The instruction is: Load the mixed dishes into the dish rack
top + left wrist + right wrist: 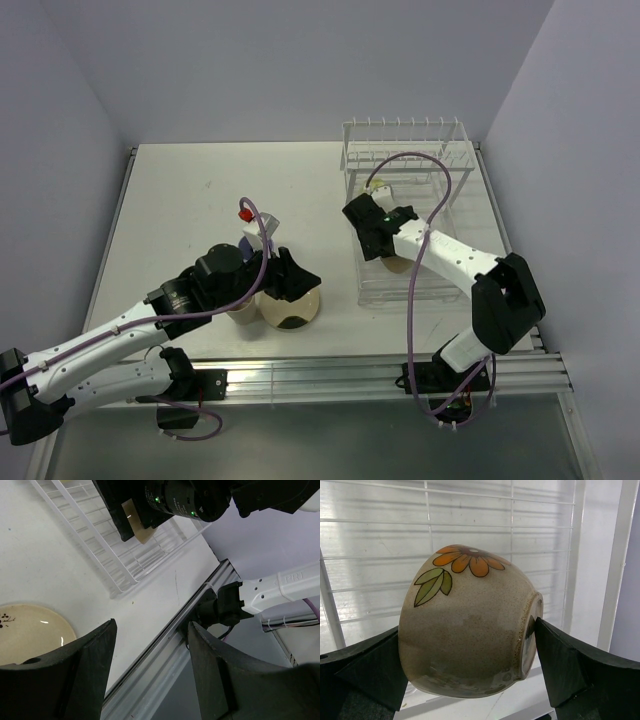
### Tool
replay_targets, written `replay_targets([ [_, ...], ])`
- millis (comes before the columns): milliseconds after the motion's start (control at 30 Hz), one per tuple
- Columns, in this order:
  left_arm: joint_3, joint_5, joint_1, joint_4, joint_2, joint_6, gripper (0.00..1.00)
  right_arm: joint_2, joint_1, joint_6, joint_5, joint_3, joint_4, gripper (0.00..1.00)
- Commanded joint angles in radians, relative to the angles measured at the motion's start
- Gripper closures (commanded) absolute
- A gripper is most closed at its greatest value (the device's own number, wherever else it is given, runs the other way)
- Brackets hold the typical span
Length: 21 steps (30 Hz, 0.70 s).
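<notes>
tan tumbler [470,630] — right gripper [470,655] — rack [470,515]

Speckled tan tumbler [470,630] bearing orange flower, green leaves; white wire rack [440,160]; cream plate [30,630], dark floral mark.

A white table [200,200] holds everything. A white wire dish rack [440,285] sits on it at about three o'clock, close to the right edge. Near six o'clock, a cream plate [292,312] lies flat on the tabletop. Just beside the plate at nine o'clock stands a tan tumbler [241,315].
</notes>
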<state>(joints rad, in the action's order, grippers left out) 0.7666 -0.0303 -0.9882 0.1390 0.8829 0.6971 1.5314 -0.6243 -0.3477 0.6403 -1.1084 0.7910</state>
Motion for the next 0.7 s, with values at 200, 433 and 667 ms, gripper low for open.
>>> replay_targets([
  [200,0.025,-0.025,-0.004,-0.041,-0.01,0.016,0.35,-0.008,-0.017,-0.034,0.085,0.05,-0.035,0.0],
  [433,0.028,-0.033,-0.004,-0.052,0.001,0.018,0.35,-0.019,-0.048,-0.056,0.179,0.053,-0.026,0.0],
  [667,0.031,-0.037,-0.004,-0.053,0.011,0.016,0.35,-0.013,-0.101,-0.08,0.225,-0.007,0.025,0.0],
])
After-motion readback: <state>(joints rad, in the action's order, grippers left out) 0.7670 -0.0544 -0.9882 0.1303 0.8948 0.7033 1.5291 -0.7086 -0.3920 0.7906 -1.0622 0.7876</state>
